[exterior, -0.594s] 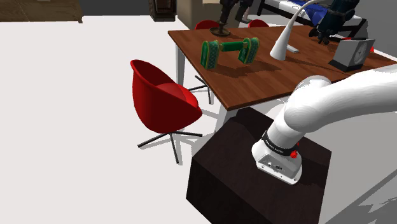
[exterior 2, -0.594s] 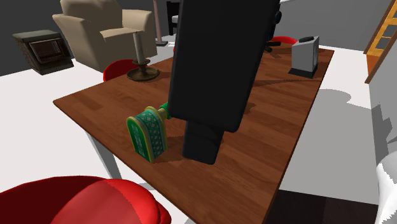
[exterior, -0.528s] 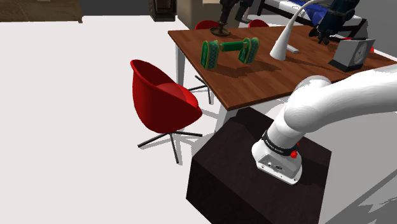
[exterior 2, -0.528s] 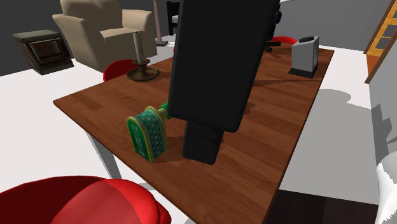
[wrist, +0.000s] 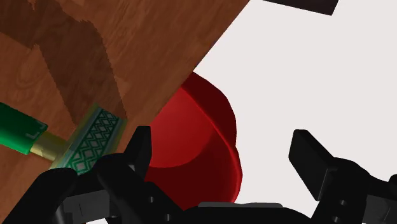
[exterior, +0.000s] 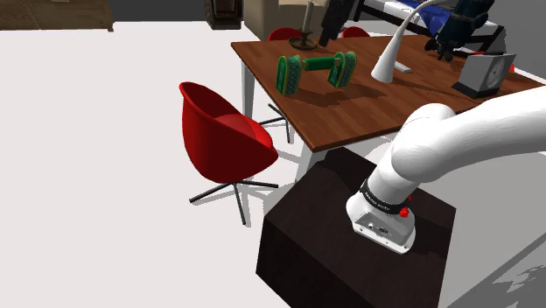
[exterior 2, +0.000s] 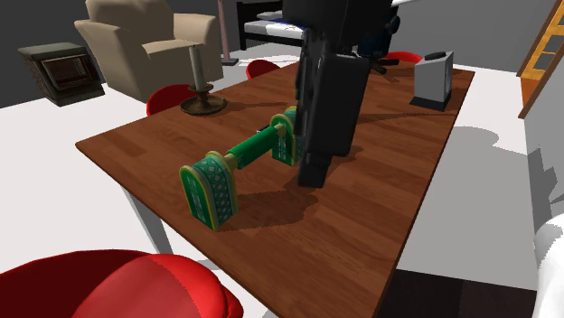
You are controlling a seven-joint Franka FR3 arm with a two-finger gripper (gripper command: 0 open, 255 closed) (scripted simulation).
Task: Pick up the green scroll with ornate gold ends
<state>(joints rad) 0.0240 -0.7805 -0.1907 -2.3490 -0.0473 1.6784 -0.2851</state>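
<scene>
- Gripper (exterior 2: pixel 312 176) has moved since half a second ago. In the second exterior view it was hiding the far half of the green scroll (exterior 2: pixel 246 155). Now it sits further back over the wooden table (exterior 2: pixel 389 190), and the whole scroll is in sight.
- Scroll itself hasn't budged on the table.
- Fingers (wrist: pixel 139 147) stand wide apart with nothing clamped between them, so the gripper is empty.
- Scroll lies flat on the table top, in the half of the table where the candlestick (exterior 2: pixel 201 90) stands. It's a green rod with a patterned green-and-gold end cap (exterior 2: pixel 210 190) at each end, both caps resting on the table.
- Second exterior view: gripper hangs above the table, tip lined up beside the scroll's far cap, shadow on the table top next to the rod. Can't tell from that angle whether it touches the cap.
- Wrist view: one cap sits just off one finger, outside the gap. Through the gap I see the table's edge and a red chair (wrist: pixel 197 133) below it on the white floor (wrist: pixel 305 76).
- Also on the table: a grey boxy device (exterior 2: pixel 434 77) at the end away from the scroll, and a white gooseneck lamp (exterior: pixel 394 48).
- Off the table: a beige armchair (exterior 2: pixel 145 45) beyond the candlestick corner, and the arm's dark stand (exterior: pixel 350 227) by the table's edge.
</scene>
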